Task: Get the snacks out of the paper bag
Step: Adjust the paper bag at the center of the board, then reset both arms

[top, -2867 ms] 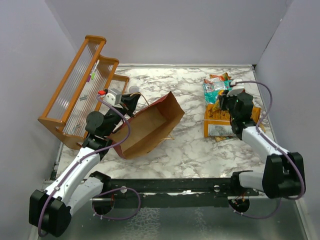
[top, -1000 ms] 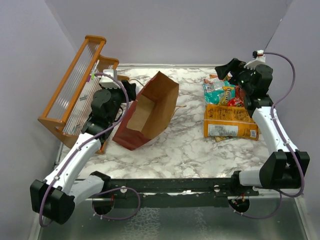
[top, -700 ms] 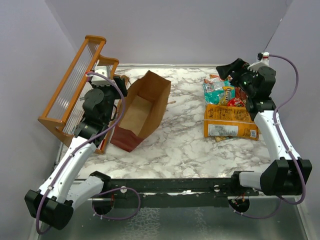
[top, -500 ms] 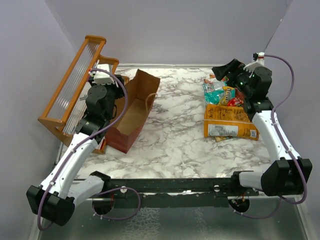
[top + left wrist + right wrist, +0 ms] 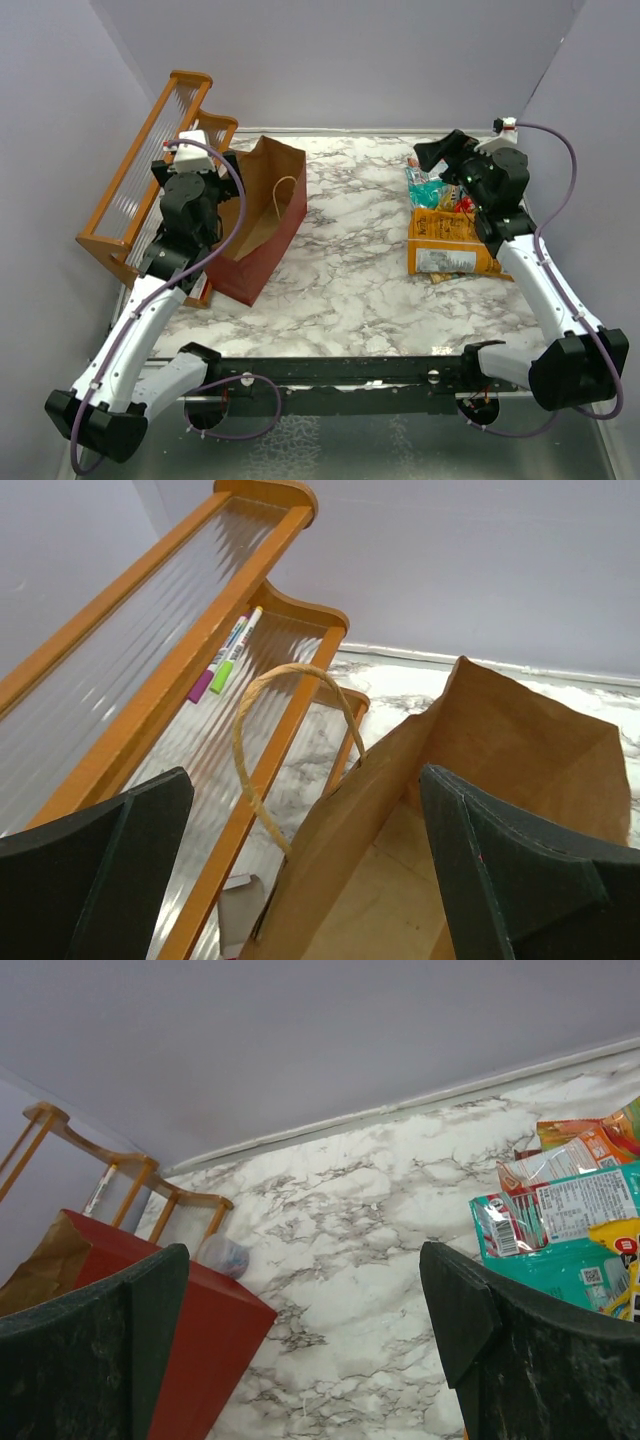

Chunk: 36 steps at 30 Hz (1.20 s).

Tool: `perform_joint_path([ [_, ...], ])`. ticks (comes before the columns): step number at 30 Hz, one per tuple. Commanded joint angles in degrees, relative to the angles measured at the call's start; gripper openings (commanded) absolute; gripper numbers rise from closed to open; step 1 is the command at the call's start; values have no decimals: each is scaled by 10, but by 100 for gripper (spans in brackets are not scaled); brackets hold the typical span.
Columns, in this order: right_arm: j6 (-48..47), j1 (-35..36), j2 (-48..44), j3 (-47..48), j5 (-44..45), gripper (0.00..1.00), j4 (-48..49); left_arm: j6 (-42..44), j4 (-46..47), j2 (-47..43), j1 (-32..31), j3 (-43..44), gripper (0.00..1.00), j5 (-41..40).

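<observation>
Paper bag (image 5: 262,215) near the far left corner of the worktop (image 5: 360,270), standing upright just beside the wooden rack (image 5: 150,160), mouth open upward. Red outside, brown inside. Looks empty as far as seen: only bare brown paper inside, though hard to see down to the very bottom. Probably light, thin and floppy, and easy to crush or tear if squeezed hard. Best taken gently by the top rim or by the string handle (image 5: 245,730). Snacks in a heap near the far right corner of the worktop, well apart from the bag: big yellow chip bag (image 5: 450,250) flat and nearest the front edge, teal packet (image 5: 560,1230) behind it, small red packet (image 5: 463,205) between the two, others partly hidden under the right arm. All likely light, puffy with air, crinkly and slippery, with chips inside easy to break. Best pinched at a flat sealed end, not across the fat middle. Left end effector (image 5: 305,775) spread wide at the bag's mouth, one finger out on each side of the rim and handle, pinching nothing. Right end effector (image 5: 305,1250) spread wide too, up above the snack heap, holding nothing. Two markers (image 5: 225,655) lying on the rack. Seems barely begun, going by the bare inside of the bag.
</observation>
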Motion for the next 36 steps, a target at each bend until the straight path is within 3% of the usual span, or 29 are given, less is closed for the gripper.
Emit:
perform_joint_path([
  [1, 19, 16, -5, 32, 89, 99, -25, 19, -31, -42, 2, 30, 99, -26],
  [4, 12, 16, -4, 36, 47, 99, -18, 33, -50, -66, 2, 40, 99, -24],
  [7, -59, 16, -7, 60, 2, 99, -42, 47, -67, -94, 2, 53, 99, -26],
  [12, -145, 16, -39, 101, 104, 99, -138, 62, -43, -127, 2, 76, 99, -25],
  [14, -161, 16, -61, 115, 101, 99, -153, 63, -18, -127, 2, 90, 99, 7],
  [21, -173, 19, -144, 205, -1, 99, -190, 41, 81, -109, 2, 130, 99, 98],
  [29, -191, 19, -231, 246, 36, 99, -187, 35, 147, -126, 2, 96, 99, 139],
  [36, -211, 19, -217, 245, 51, 99, -210, 38, 151, -133, 1, 79, 98, 130],
])
